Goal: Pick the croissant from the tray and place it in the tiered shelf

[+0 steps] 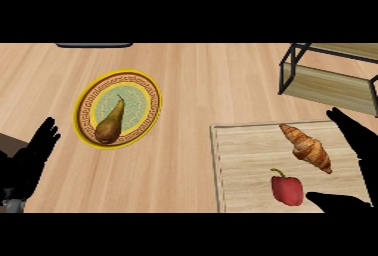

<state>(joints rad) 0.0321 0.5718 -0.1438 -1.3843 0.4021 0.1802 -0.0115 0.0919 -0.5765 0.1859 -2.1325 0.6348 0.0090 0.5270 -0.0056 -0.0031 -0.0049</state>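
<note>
A golden-brown croissant (308, 148) lies on the wooden tray (247, 165) at the lower right, its length running from upper left to lower right. The tiered shelf (329, 80), a black wire frame with pale wooden boards, stands at the upper right, beyond the tray. My right hand (357, 142) is open at the tray's right side, fingers stretched just right of the croissant and the thumb (336, 201) low near the pepper, touching neither. My left hand (33, 155) rests open at the left edge, fingers up.
A red bell pepper (287, 189) sits on the tray below the croissant. A yellow-rimmed patterned plate (140, 95) holding a brown pear (111, 124) lies left of centre. A dark object (94, 45) shows at the counter's far edge.
</note>
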